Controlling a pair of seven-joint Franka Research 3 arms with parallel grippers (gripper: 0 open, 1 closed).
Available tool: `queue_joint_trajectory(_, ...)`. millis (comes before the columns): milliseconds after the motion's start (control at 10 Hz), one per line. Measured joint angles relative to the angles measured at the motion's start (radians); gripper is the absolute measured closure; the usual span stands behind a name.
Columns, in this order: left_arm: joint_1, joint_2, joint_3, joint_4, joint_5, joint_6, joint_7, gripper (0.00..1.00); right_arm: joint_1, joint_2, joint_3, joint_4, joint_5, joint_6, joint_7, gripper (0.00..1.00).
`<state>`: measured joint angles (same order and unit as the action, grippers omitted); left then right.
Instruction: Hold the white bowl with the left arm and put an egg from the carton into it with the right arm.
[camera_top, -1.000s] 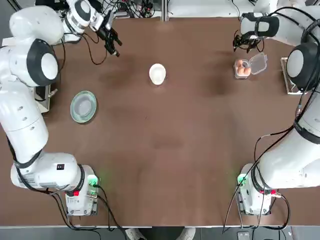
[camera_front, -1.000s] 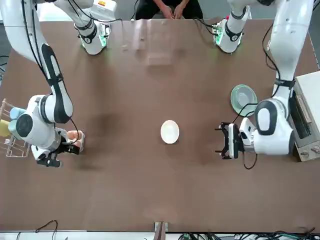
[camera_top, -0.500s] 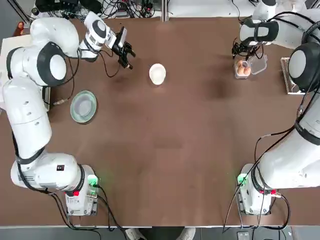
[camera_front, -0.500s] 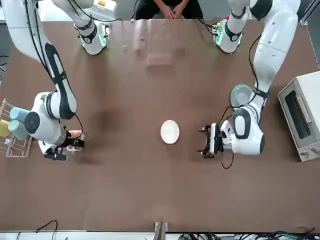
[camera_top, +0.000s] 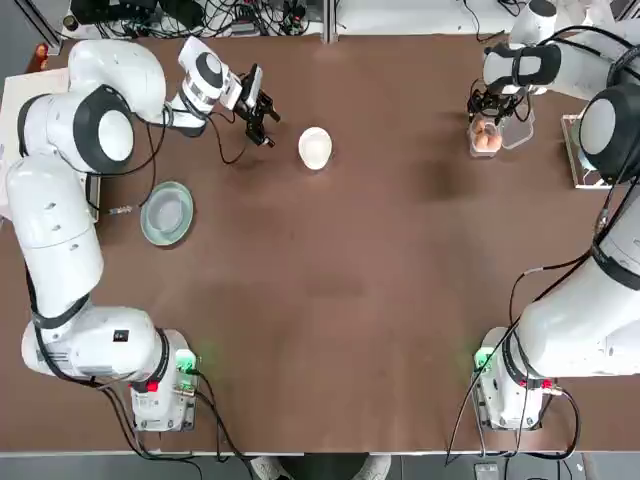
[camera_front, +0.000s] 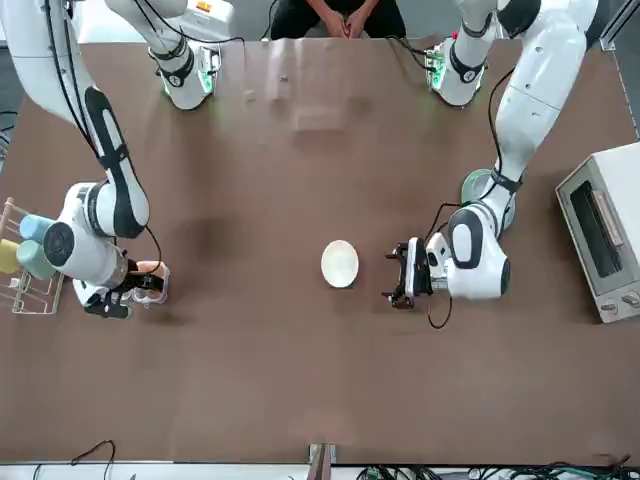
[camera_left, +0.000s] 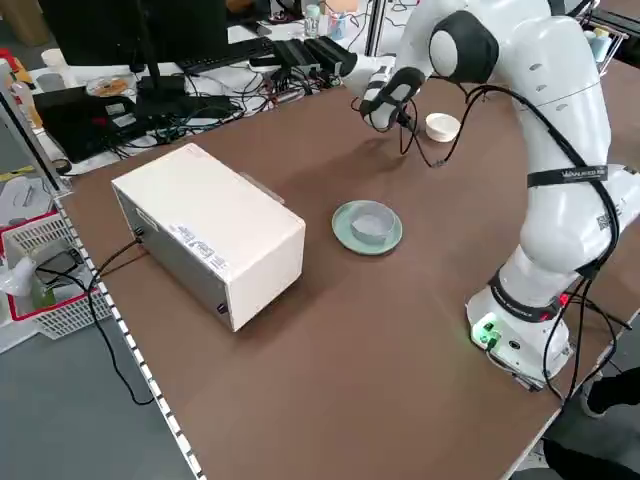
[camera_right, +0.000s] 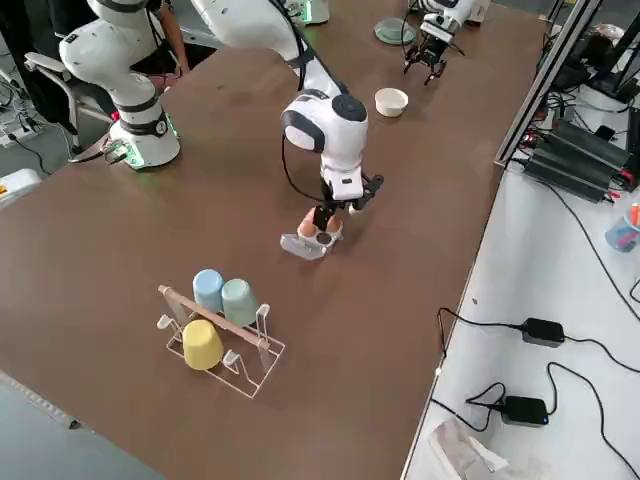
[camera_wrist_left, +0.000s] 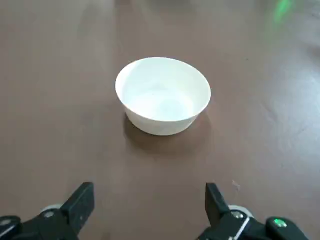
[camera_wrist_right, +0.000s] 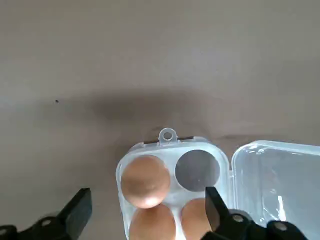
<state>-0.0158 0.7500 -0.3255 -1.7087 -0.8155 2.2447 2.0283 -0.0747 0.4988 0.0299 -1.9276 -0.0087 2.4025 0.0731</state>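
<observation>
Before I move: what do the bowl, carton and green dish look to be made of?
White bowl: smooth, opaque; plastic or glazed ceramic. Carton: clear plastic; see-through lid with sharp glints. Green dish: likely glass, pale and translucent-looking.

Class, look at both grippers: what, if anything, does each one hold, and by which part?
Nothing: the left gripper is open short of the bowl; the right is open at the carton.
</observation>
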Motion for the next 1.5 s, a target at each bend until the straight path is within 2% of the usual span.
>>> queue_joint_trajectory(200,-0.023,0.012,-0.009,-0.006,-0.005,0.015,0.012,0.01,0.0,-0.002,0.001,-0.024,0.0,0.034,-0.001,0.0)
queue_joint_trajectory(700,-0.048,0.051,-0.038,-0.007,-0.006,0.062,0.018,0.0,0.0,-0.027,0.002,-0.028,0.0,0.042,-0.003,0.05)
queue_joint_trajectory(1000,-0.067,0.066,-0.04,-0.007,-0.024,0.099,0.018,0.0,0.0,-0.027,0.002,-0.041,-0.001,0.076,-0.007,0.15)
queue_joint_trajectory(1500,-0.103,0.067,-0.046,0.003,-0.072,0.131,0.018,0.0,0.0,-0.027,0.001,-0.074,-0.002,0.132,-0.011,0.15)
